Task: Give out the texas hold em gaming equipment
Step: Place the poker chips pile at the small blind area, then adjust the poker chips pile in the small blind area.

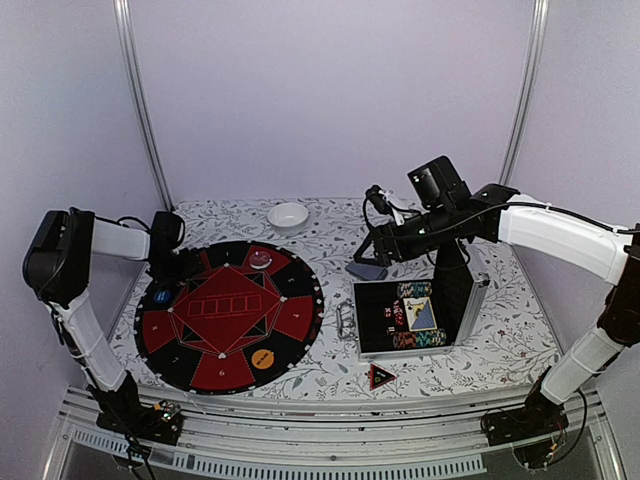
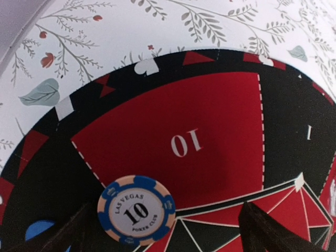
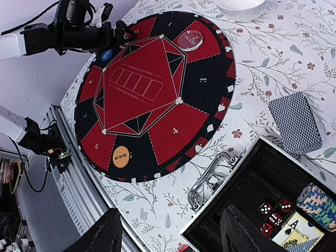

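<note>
Poker chip (image 2: 136, 211) lies on red-and-black mat (image 2: 210, 131), lower left, left gripper (image 2: 165, 223) jaws spread astride it, right gripper (image 3: 173, 226) jaws apart, empty

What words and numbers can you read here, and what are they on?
"LAS VEGAS 10 POKER CLUB": blue-and-cream striped poker chip.
"10": red wedge of the round red-and-black game mat.
"BIG BLIND": round orange button disc.
Round blue button disc: too blurred to read.
Mat's centre print: too small.

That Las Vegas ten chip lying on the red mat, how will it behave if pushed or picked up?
The chip lies flat, so it will probably slide on the mat, not roll. Rigid, thin: likely awkward to pinch from above.
</note>
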Action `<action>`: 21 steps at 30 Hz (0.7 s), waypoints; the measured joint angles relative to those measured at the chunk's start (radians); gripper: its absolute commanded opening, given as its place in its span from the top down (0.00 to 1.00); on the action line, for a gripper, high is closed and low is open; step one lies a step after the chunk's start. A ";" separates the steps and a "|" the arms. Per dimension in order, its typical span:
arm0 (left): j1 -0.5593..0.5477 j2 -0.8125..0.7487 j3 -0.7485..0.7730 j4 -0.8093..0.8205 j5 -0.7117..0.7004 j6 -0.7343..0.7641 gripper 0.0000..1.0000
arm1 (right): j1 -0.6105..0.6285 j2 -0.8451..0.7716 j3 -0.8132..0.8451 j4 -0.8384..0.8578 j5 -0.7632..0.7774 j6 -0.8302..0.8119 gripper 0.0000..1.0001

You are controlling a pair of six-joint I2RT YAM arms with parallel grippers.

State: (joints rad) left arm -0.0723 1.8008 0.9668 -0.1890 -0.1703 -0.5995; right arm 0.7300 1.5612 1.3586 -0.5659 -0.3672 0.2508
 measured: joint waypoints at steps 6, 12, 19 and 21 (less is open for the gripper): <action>0.000 -0.005 0.034 -0.067 -0.006 0.014 0.02 | 0.000 -0.003 0.006 -0.003 0.000 -0.001 0.34; 0.014 0.004 0.116 -0.112 0.014 0.065 0.04 | 0.000 -0.006 0.006 -0.004 0.000 -0.002 0.34; 0.047 0.086 0.205 -0.116 0.029 0.110 0.21 | 0.000 -0.014 0.005 -0.011 0.001 -0.002 0.34; 0.049 0.112 0.220 -0.124 0.033 0.121 0.29 | 0.000 -0.017 0.006 -0.011 0.002 -0.001 0.34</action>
State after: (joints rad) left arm -0.0231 1.9129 1.1873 -0.3126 -0.1371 -0.4782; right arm 0.7300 1.5440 1.3643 -0.5774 -0.3653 0.2497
